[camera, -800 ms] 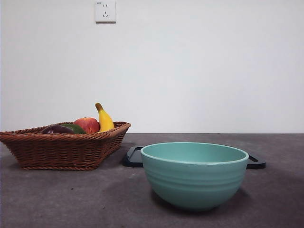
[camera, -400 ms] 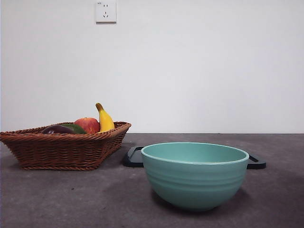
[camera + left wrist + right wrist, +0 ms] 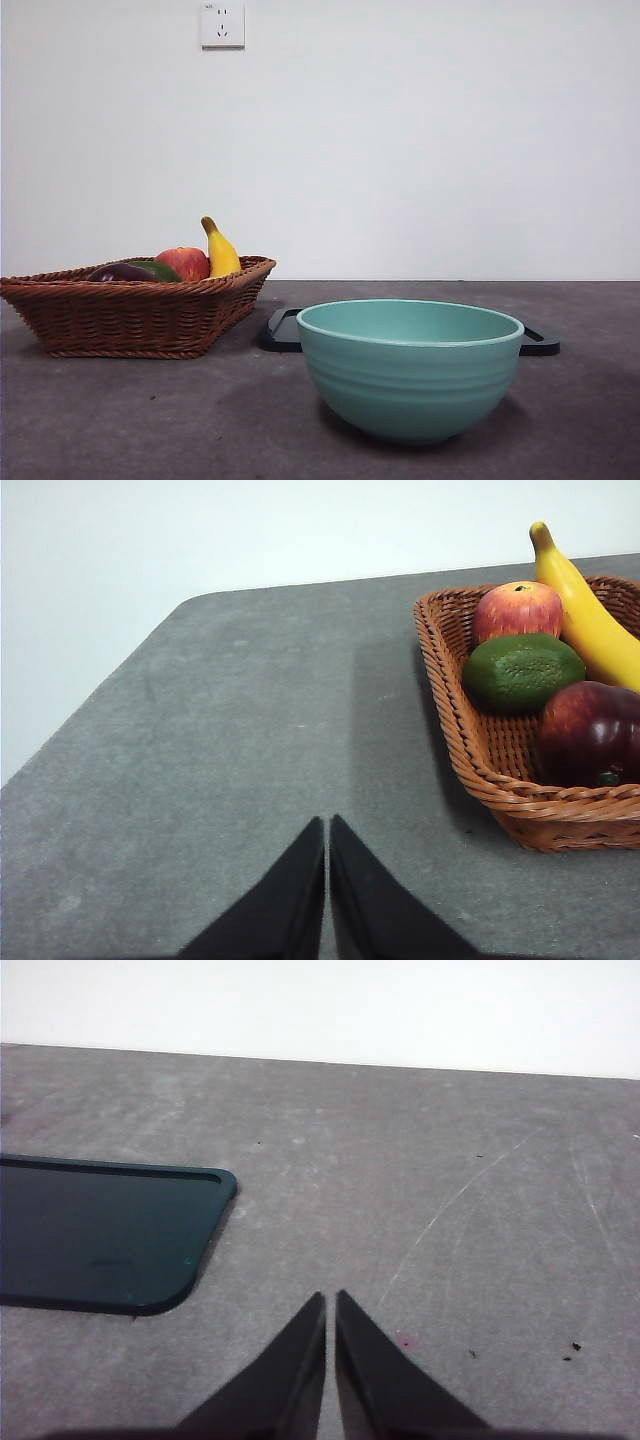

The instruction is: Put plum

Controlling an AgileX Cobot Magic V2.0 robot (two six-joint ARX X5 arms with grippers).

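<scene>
Plum in basket; both grippers idle, jaws together.
From your left: wicker basket (image 3: 130, 315) holding the plum (image 3: 590, 732) at its near-left corner, beside the green fruit (image 3: 522, 671), apple (image 3: 183, 263) and banana (image 3: 220, 250); dark tray (image 3: 283, 330); teal bowl (image 3: 410, 368) in front. Left gripper (image 3: 327, 825) hangs over bare table (image 3: 250, 730) beside the basket, right gripper (image 3: 330, 1300) near the tray.

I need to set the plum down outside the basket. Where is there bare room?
Bare grey table lies beside the wicker basket near the left gripper, and beyond the dark tray near the right gripper. The teal bowl shows nothing above its rim. The basket is crowded.
</scene>
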